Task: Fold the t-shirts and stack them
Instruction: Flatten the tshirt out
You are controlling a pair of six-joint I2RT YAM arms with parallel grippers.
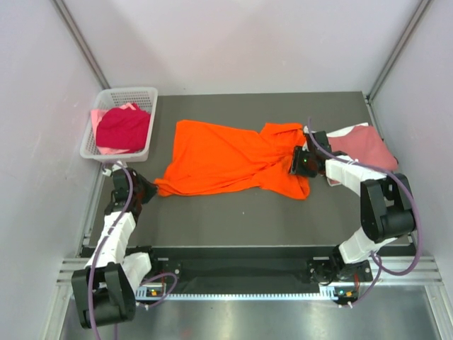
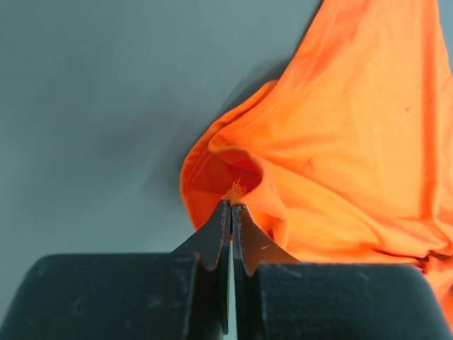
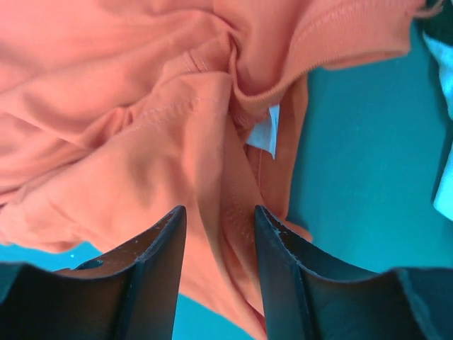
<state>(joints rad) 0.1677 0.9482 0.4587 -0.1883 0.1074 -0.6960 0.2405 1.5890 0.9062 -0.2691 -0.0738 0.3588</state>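
Orange t-shirt [image 1: 219, 159] spread across the tabletop [image 1: 248, 212], me at both ends.
My left fingers [image 2: 212, 244] are clamped tight on its lower-left edge; my right fingers [image 3: 152, 262] stand apart at its right end, a fold of cloth lying between them.

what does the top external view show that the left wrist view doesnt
Only the top external view: the white basket holding a crimson t-shirt, a dusty rose t-shirt beside the right arm, and the right gripper at one end of the orange t-shirt. Only the left wrist view: the left gripper close up, jaws shut on a fold of the cloth's edge. Both: that orange t-shirt lying on the dark table.
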